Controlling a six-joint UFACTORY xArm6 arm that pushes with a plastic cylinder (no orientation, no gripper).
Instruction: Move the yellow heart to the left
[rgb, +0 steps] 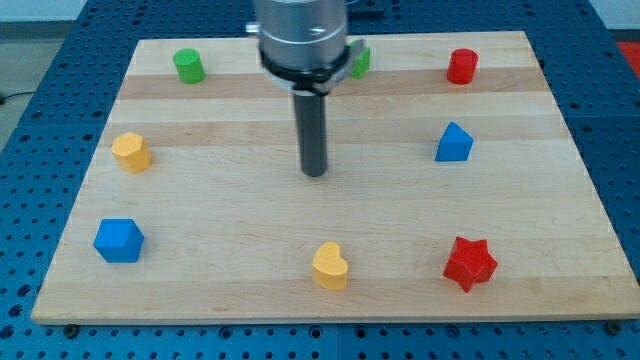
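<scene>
counting eight blocks (455, 143), one yellow heart (330, 266)

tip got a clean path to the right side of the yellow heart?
Probably yes. My tip sits mid-board, above the yellow heart in the view, with bare wood between them. The red star lies well off to the view's right, leaving room beside the heart.

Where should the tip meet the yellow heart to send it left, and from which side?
On the yellow heart's right-hand flank, coming in from the view's right. My tip stands above it toward the view's top, so it likely must circle round first. The board to the heart's left shows no block nearby.
</scene>
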